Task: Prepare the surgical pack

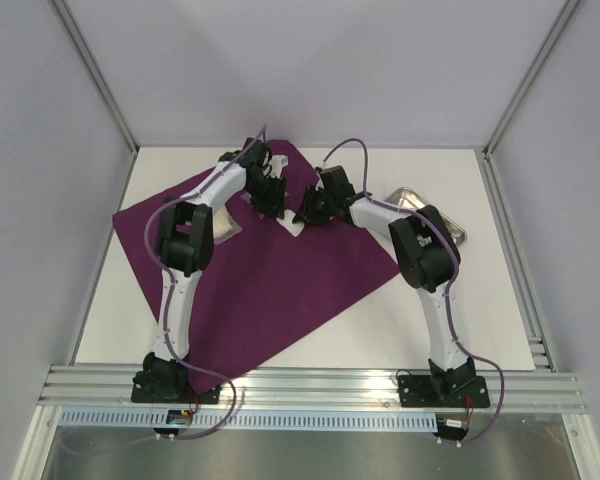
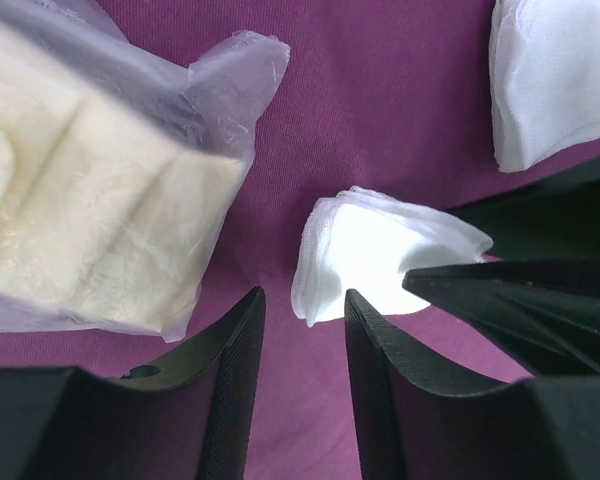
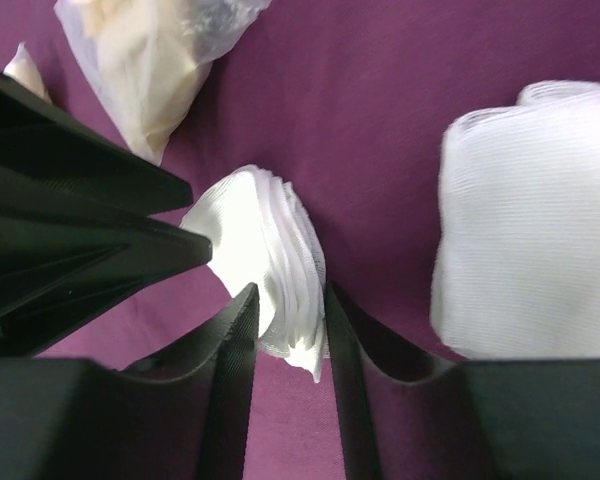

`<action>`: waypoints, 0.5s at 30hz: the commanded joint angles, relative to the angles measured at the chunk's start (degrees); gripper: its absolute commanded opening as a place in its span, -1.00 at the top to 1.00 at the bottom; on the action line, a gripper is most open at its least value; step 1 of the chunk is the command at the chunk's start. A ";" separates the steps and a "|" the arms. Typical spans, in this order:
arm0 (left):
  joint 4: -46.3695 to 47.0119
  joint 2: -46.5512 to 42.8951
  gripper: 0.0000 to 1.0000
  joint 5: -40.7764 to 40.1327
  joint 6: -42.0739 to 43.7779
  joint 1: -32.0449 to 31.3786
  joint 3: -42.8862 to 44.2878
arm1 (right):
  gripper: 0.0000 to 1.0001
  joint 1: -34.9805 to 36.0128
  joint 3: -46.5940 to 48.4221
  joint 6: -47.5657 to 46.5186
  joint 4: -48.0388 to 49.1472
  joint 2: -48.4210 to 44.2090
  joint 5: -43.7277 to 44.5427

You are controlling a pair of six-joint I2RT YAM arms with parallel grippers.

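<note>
A dark-purple cloth (image 1: 270, 290) covers the table's middle. On it lies a small fanned gauze pad (image 3: 270, 250) (image 2: 380, 250), and my right gripper (image 3: 290, 300) (image 1: 305, 212) is closing on its near edge, a finger on each side. My left gripper (image 2: 302, 320) (image 1: 272, 205) stands open at the same pad, with its corner between the fingers. The two grippers' fingertips nearly meet over the pad. A second, larger gauze pad (image 3: 530, 220) (image 2: 555, 80) lies beside it. A tan packet (image 2: 90, 220) (image 3: 140, 60) in clear plastic rests left of the pad. The forceps are out of view.
The steel tray (image 1: 412, 195) sits off the cloth at the back right, partly hidden by my right arm. Metal frame rails run along the table's left and right sides and its near edge.
</note>
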 commanded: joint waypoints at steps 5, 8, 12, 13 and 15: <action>0.34 0.00 0.08 0.06 0.59 -0.28 0.49 | 0.75 0.47 0.27 1.12 0.63 -0.27 -1.76; -0.72 -1.31 0.02 0.06 1.46 -0.28 0.67 | 0.96 0.47 0.97 0.50 0.54 -1.85 -1.58; -2.83 -5.44 -0.21 -0.29 3.13 -0.28 0.23 | 0.99 0.29 0.37 0.33 1.51 -5.62 -1.14; -3.09 -7.53 -0.26 -0.73 3.49 -0.28 -0.12 | 0.99 -0.06 -0.42 0.50 3.42 -6.68 -0.88; -3.36 -11.31 -0.36 -0.82 4.19 -0.28 -0.74 | 0.99 -0.76 -3.31 1.64 5.80 -9.75 0.44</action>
